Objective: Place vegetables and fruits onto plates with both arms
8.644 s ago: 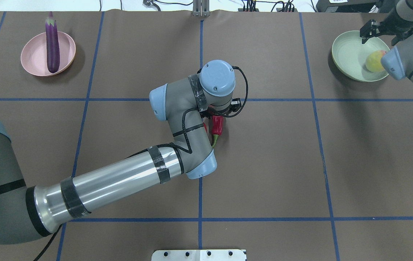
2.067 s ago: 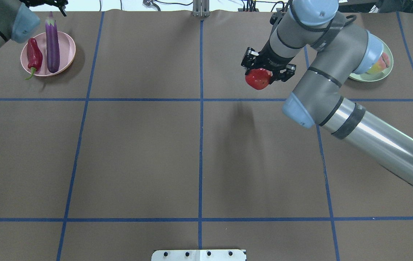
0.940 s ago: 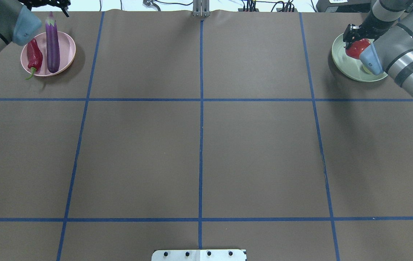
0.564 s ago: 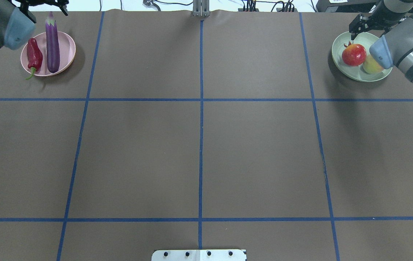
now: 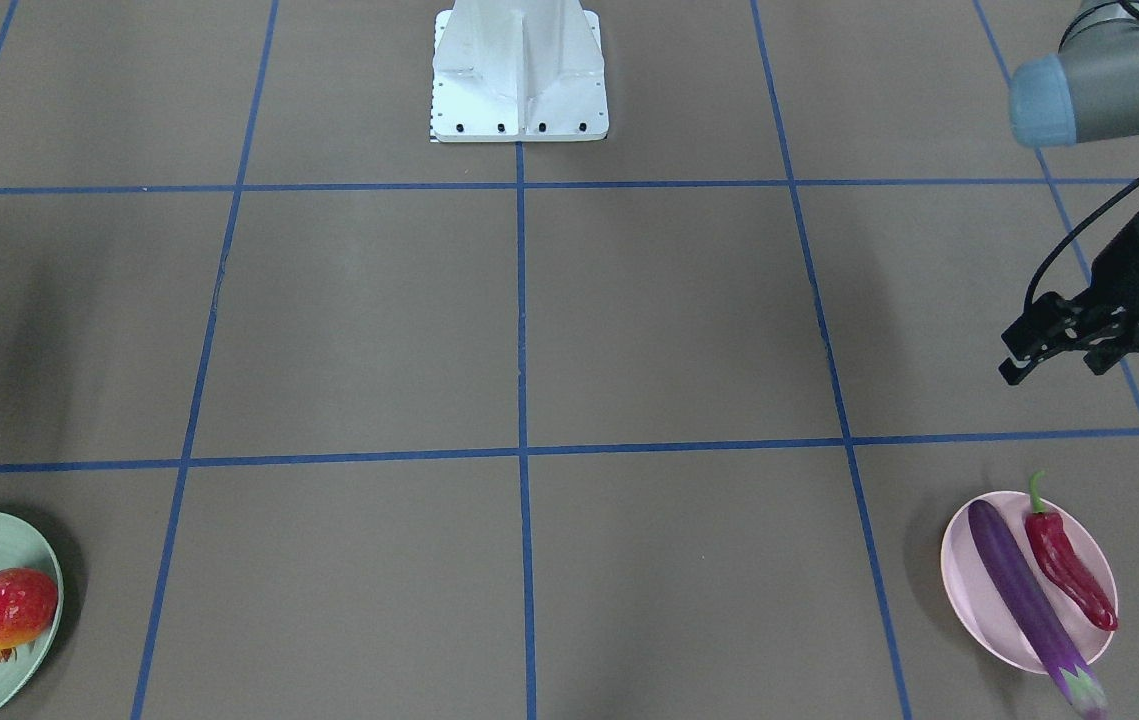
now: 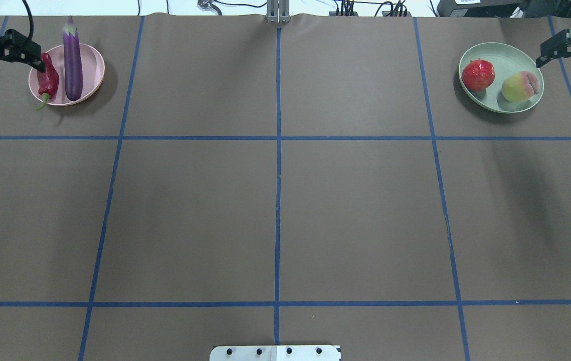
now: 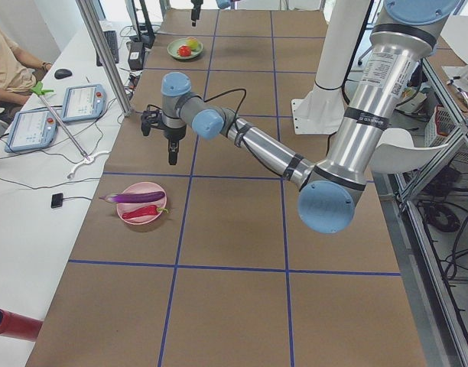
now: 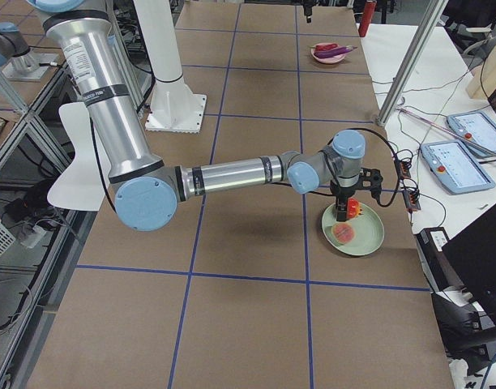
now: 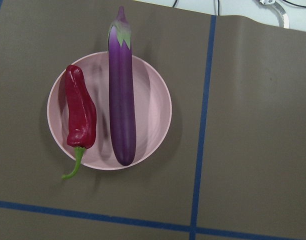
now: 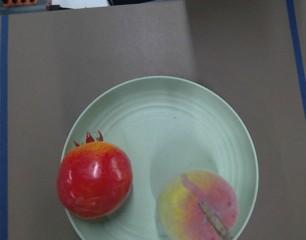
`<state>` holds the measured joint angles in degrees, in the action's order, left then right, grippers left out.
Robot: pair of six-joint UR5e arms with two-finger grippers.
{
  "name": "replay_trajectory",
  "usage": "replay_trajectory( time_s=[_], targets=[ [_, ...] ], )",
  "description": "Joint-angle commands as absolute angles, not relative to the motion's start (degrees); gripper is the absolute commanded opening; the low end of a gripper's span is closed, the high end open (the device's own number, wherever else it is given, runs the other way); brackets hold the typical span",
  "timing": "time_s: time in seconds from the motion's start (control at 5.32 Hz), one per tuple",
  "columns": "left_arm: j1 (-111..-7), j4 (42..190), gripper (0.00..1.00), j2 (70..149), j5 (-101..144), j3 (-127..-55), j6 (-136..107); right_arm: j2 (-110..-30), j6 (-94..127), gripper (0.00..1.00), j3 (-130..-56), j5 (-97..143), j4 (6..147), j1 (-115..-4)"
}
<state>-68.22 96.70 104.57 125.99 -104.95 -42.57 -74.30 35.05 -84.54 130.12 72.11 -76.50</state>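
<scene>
From overhead we see the eggplant (image 6: 72, 60) and the chili (image 6: 48, 80) lying side by side on the pink plate (image 6: 92, 70). On the far side of the table (image 6: 275, 215) the pomegranate (image 6: 478, 74) and the peach (image 6: 518, 86) sit close together on the green plate (image 6: 508, 52).

In that view one finger of the left gripper (image 6: 14, 67) seems to overlap the top of the chili. The front-facing view corrects this: there the gripper hangs above the table, clear of the pink plate on the robot's side, with its jaws spread and nothing between them. The left side view agrees that it is raised and apart from the plate.

The front-facing view cuts the green plate at its edge and shows only a sliver of the peach. The right gripper (image 6: 563, 62) shows overhead, just past that plate's right rim, fingers apart and empty. The right side view puts it in the air above the plate.

The wrist cameras give the detail. On the left, we see the eggplant's cap jutting over the rim and the chili's green stem curling off the plate onto the table. On the right, we see the pomegranate's spiky crown and a brown mark on the peach's pink blush.
</scene>
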Motion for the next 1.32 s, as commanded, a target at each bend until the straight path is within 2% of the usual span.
replay_trajectory(
  time_s=[0.0, 0.38, 0.75, 1.13],
  targets=[
    [-68.5, 97.1, 1.00, 94.4, 126.2, -113.1, -36.4, -84.8, 33.5, 1.00, -97.5, 131.2, 72.3, -77.7],
    [-69.0, 97.1, 1.00, 87.9, 126.0, -115.0, -22.1, -89.4, 23.2, 1.00, -100.5, 133.0, 72.6, -79.8],
    [-71.5, 96.9, 1.00, 84.2, 126.4, -114.9, -12.9, -89.7, 13.3, 1.00, -101.3, 133.5, 79.5, -81.8],
    [-79.2, 95.7, 1.00, 83.8, 126.2, -110.2, -2.6, -87.5, 4.9, 1.00, -101.3, 133.4, 86.7, -83.1]
  ],
)
